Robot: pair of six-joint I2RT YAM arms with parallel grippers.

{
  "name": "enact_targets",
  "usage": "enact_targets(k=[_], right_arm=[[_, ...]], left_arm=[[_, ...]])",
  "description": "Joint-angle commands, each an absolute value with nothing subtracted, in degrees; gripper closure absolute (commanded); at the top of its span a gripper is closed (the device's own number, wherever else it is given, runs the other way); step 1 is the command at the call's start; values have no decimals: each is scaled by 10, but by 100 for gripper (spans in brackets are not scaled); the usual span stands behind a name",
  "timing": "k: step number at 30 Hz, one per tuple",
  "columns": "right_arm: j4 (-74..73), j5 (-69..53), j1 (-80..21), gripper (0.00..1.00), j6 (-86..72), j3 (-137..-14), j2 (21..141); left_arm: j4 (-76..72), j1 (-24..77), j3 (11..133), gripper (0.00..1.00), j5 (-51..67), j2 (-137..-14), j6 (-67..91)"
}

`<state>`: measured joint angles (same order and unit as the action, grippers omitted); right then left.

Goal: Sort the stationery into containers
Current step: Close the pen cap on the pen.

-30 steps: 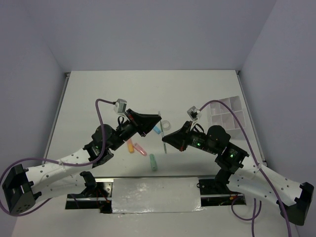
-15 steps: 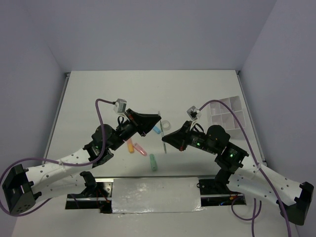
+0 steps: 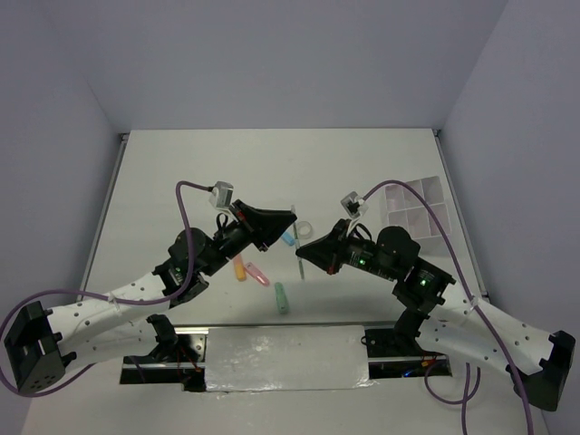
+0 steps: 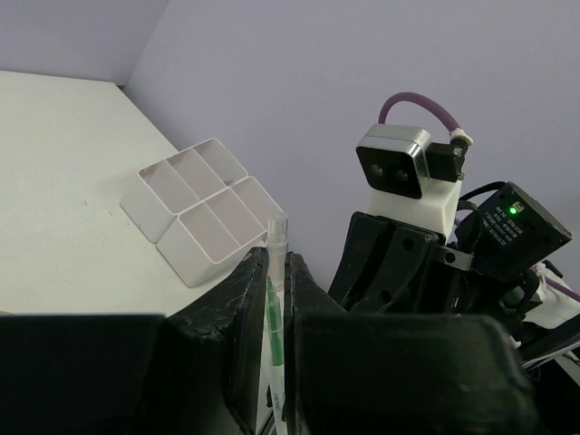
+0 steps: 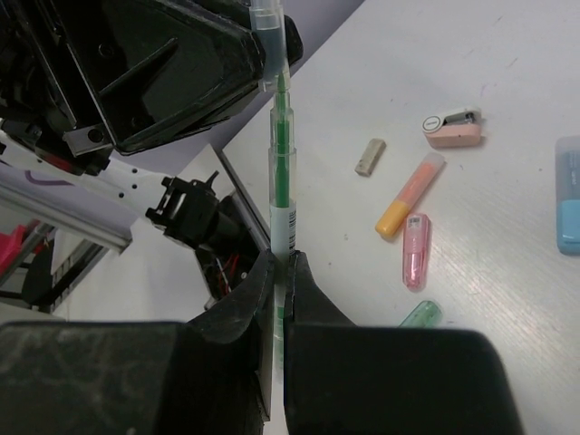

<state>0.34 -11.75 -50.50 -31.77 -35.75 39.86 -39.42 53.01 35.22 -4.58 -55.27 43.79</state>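
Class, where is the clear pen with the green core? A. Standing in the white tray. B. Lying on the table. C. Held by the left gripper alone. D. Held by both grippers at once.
D: the pen is pinched in the right gripper, and the left wrist view shows it pinched in the left gripper too.

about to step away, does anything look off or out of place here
Only the green pen: the left hand and the right hand both clamp it in mid-air, which looks like a handover. Nothing seems spilled or broken; the orange marker and pink marker lie loose outside the white tray.
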Motion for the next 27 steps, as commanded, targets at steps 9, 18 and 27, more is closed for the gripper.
enact_targets(k=[9,18,27], right_arm=[[15,-94,-512,100,-296,-403,396],[46,-85,-511,100,-280,-399,394],[147,-66,-511,100,-236,-362,399]], left_arm=[[-441,529,330,95,-29,-541,451],[-456,529,318,96,-19,-548,472],[-492,530,309,96,-4,-558,533]])
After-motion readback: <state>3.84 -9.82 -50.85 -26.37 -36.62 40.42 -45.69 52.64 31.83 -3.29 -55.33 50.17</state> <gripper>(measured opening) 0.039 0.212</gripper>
